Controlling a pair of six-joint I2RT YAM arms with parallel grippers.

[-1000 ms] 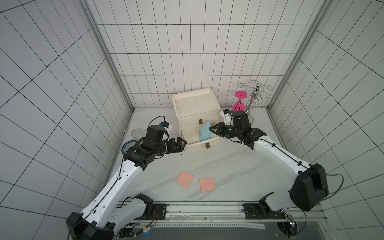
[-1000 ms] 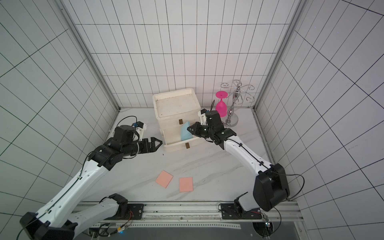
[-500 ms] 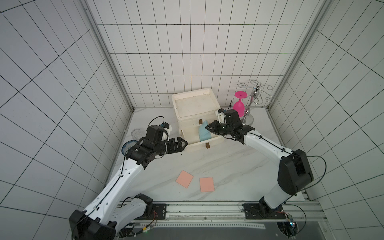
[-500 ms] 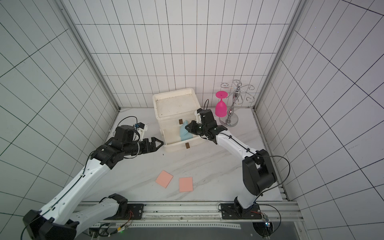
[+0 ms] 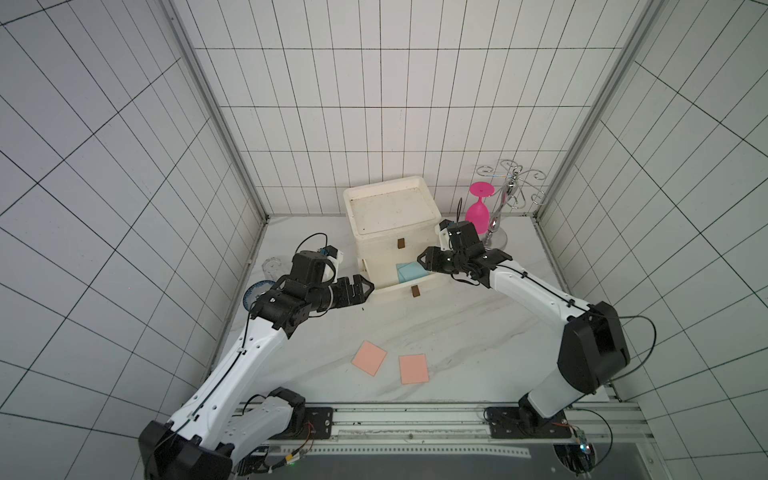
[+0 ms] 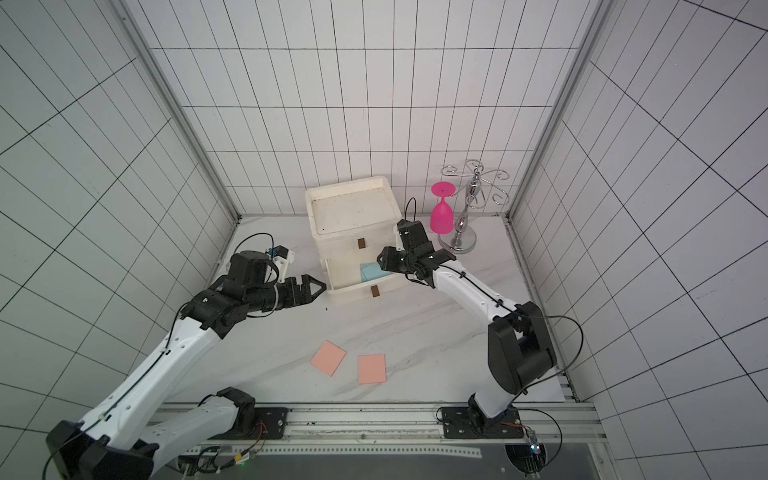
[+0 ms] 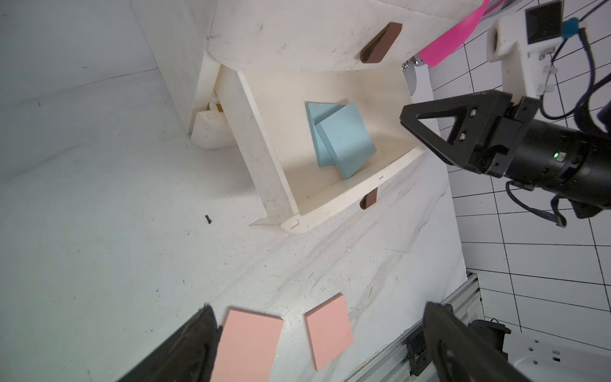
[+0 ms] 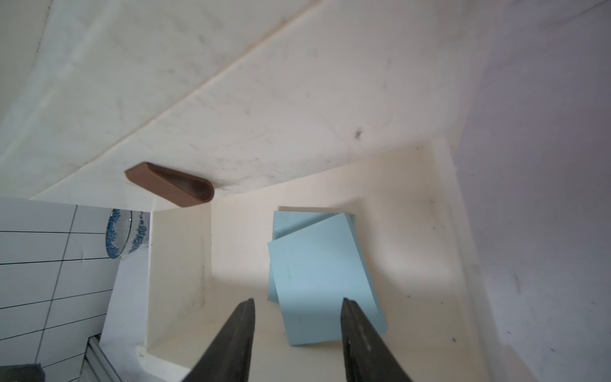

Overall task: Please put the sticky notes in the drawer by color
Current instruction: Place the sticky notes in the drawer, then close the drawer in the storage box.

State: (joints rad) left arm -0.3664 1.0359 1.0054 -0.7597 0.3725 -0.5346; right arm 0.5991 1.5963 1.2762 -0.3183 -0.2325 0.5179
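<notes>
Since one second ago the right claw (image 8: 297,301) has let go of the blue sticky note (image 8: 325,284). Its jaws, which were pinched on the pad, now stand partly apart with nothing between them, and they hover just above the pulled-out drawer (image 7: 330,190) of the cream chest (image 5: 388,255). The released pad lies flat inside this drawer, crooked on top of the other blue pad (image 8: 296,221). The two are touching, and only a corner strip of the lower one shows. This drawer is the one under the closed top drawer, and a brown handle (image 5: 414,292) sits on its front.

The left claw (image 5: 370,286) has almost not moved. It stays at the chest's front corner on the robot's left, near but not touching, with jaws spread wide and empty.

A pink sticky note (image 5: 369,358) and a second pink note (image 5: 414,368) lie flat on the tabletop (image 5: 465,332), well in front of the chest, just beside each other and not overlapping. A pink goblet (image 5: 478,212), foot upward, is at the chest's right side, next to a metal rack (image 5: 514,183).
</notes>
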